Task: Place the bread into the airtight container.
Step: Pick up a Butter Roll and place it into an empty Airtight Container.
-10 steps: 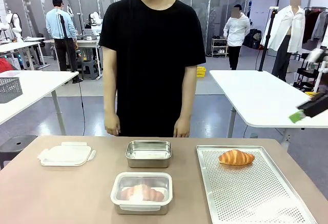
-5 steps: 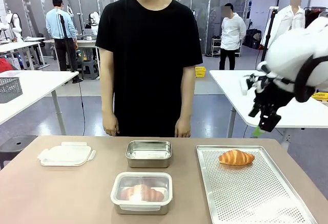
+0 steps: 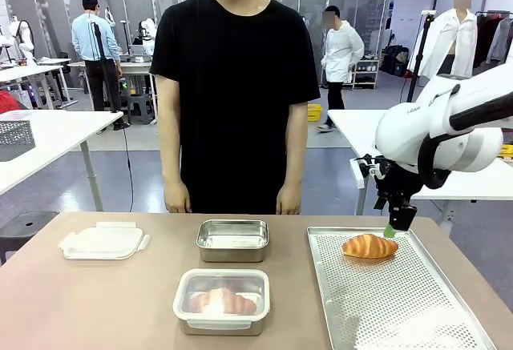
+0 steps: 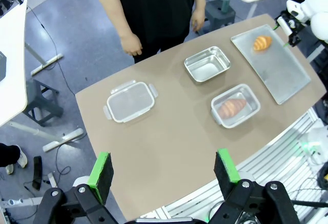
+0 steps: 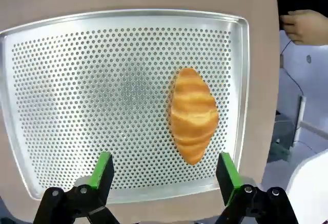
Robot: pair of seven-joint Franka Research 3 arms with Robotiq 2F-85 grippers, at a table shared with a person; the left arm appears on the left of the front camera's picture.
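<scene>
Swung in from the side within the last second: right end effector point(image 3: 398, 220), spread wide, nothing held, hanging just above bread point(image 3: 369, 246). Bread lying on far end of tray point(image 3: 385, 302) — ungrasped. Approach likely done — descent next, then carry to empty container point(image 3: 232, 240) mid-bench.

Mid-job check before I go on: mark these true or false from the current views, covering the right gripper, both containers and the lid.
1. The right gripper is shut on the tray croissant. False: it hangs open above that croissant, which lies loose on the tray.
2. The near container holds a second croissant. True.
3. The far container is empty. True.
4. The lid lies on the tray. False: it lies on the table, at the robot's left.
</scene>
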